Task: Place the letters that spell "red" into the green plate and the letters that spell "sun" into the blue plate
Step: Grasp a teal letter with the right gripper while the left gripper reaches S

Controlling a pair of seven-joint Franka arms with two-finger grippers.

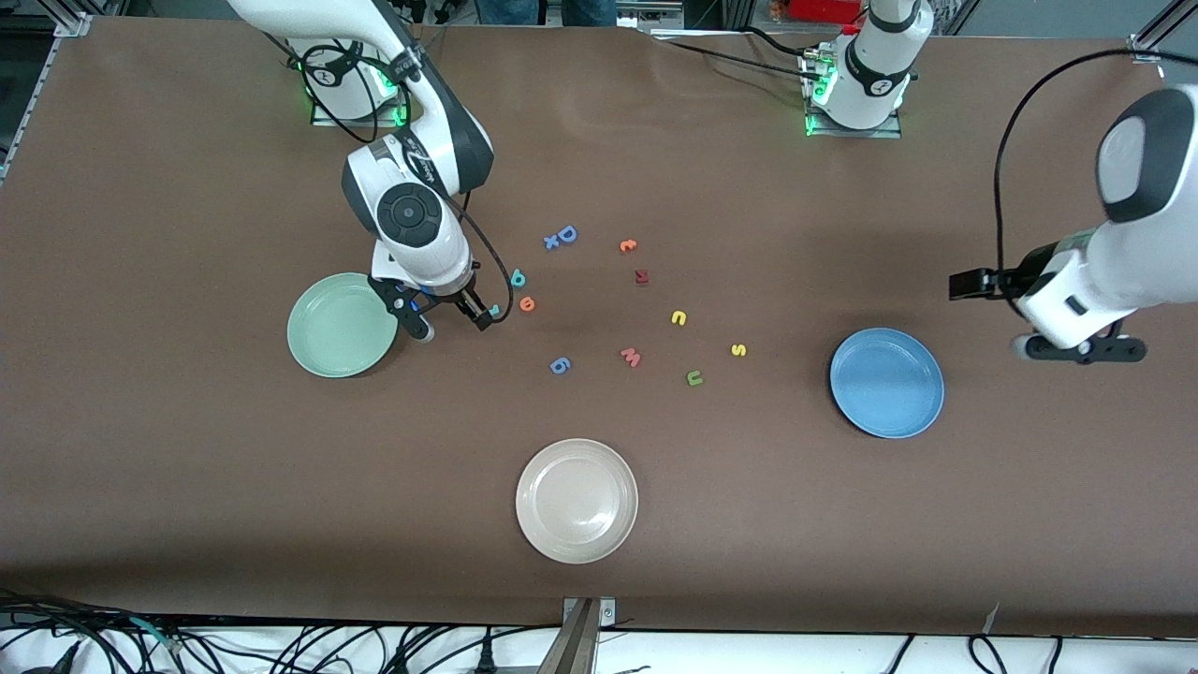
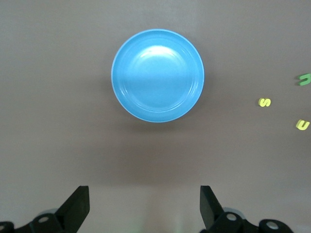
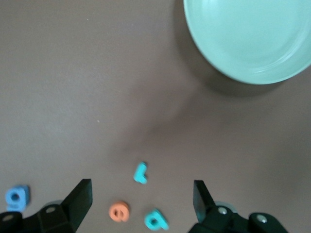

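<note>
Letters for "red" lay just centre-left in the front view, beside the green plate [image 1: 341, 325]: a teal r [image 1: 494, 310], an orange e [image 1: 527, 303] and a teal d [image 1: 518, 278], close together on the brown table [image 1: 187, 468]. The right gripper [image 1: 452, 325] hung low between that plate and the r, its fingers spread wide and holding nothing; in the right wrist view the r [image 3: 140, 173] sat on the table between the two black fingertips [image 3: 80, 196], with the e [image 3: 119, 211] and d [image 3: 155, 221] near the frame's bottom edge and the plate's rim [image 3: 228, 73] at upper right. Letters for "sun" were scattered right of centre in the front view: a yellow n [image 1: 679, 318], a yellow s [image 1: 738, 350] and a green u [image 1: 694, 378], all well apart from the blue plate [image 1: 886, 382] at right. The left gripper [image 1: 1084, 349] was moving at the frame's right edge, near that plate, fingers spread and holding nothing; its wrist view showed the blue plate [image 2: 158, 75] at upper centre. A beige plate [image 1: 577, 501] sat at lower centre, nearest the camera. A blue D [image 1: 565, 235], a pink w [image 1: 631, 357] and a dark red letter [image 1: 641, 276] lay among the others.
</note>
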